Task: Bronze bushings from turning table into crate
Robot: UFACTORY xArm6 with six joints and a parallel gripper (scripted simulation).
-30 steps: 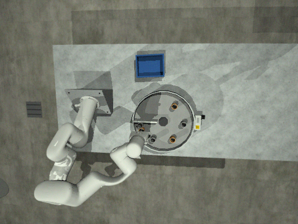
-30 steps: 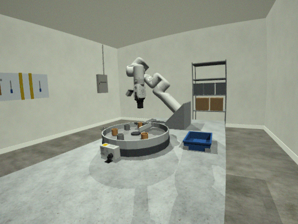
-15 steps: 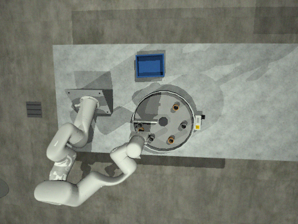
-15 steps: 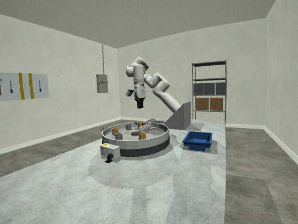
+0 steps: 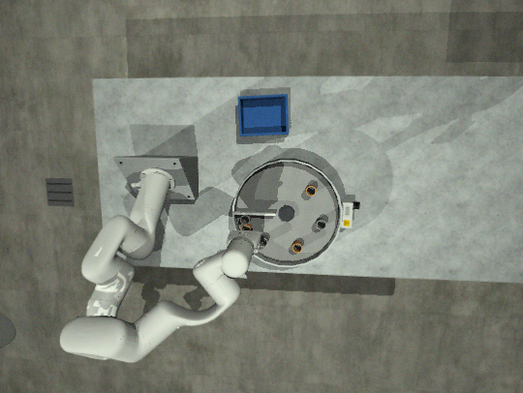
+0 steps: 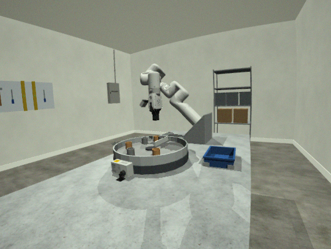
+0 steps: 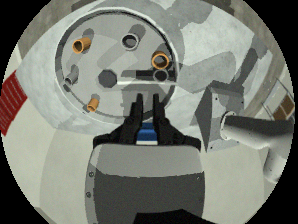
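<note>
The jaws (image 6: 155,118) stand slightly spread, holding nothing, above the turning table (image 5: 339,194) (image 6: 165,161) (image 7: 59,52), where three bronze bushings (image 5: 311,191) (image 6: 155,151) (image 7: 81,45) stand. The pale counter (image 5: 412,169) (image 6: 122,214) (image 7: 200,42) also carries the blue crate (image 5: 288,115) (image 6: 219,159). Only the exterior view shows the wall cabinet (image 6: 113,93).
</note>
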